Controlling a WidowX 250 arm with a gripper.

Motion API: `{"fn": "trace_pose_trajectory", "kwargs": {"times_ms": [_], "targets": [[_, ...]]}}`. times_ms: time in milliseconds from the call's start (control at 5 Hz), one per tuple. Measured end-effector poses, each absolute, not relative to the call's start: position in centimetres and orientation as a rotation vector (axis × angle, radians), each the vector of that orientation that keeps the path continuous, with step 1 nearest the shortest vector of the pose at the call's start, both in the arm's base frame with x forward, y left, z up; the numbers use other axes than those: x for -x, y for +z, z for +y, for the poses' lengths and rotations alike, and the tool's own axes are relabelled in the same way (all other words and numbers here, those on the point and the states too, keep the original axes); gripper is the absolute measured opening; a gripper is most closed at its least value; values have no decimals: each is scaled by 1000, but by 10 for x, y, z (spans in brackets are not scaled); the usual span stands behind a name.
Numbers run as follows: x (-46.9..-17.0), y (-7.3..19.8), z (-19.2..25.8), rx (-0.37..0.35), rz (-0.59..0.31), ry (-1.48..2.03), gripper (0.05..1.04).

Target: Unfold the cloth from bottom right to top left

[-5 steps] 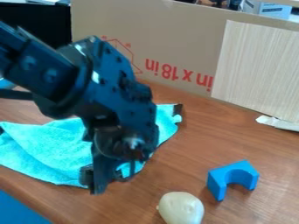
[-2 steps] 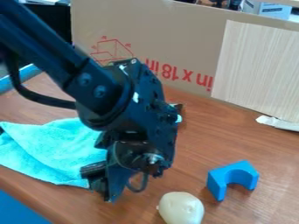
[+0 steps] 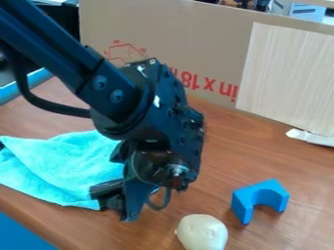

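Observation:
The gripper [image 3: 117, 201] hangs over the lower right edge of the cloth, left of centre in the view, tilted with its tip pointing down and left. Bright turquoise and slightly rumpled, the cloth [image 3: 62, 168] lies on the table at the left. The arm and gripper cover its right part. Whether the gripper holds any of the cloth's edge cannot be made out.
A pale egg-shaped object [image 3: 202, 232] lies at the bottom, right of the gripper. Farther right is a blue block with an arched notch [image 3: 260, 197]. A cardboard panel [image 3: 196, 41] and a light wood-grain board [image 3: 287, 78] stand along the back.
The arm and gripper body have swung to the right, now covering the cloth's right end, which showed earlier. The gripper's tip has shifted slightly right. The cloth's left part looks unmoved.

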State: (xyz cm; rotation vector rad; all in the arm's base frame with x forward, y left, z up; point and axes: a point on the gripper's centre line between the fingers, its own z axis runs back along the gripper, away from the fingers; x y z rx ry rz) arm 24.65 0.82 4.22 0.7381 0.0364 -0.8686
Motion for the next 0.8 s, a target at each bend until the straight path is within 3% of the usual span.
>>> {"fn": "trace_pose_trajectory", "kwargs": {"times_ms": [800], "targets": [[-255,45,18,-718,63,-851,1001]]}}
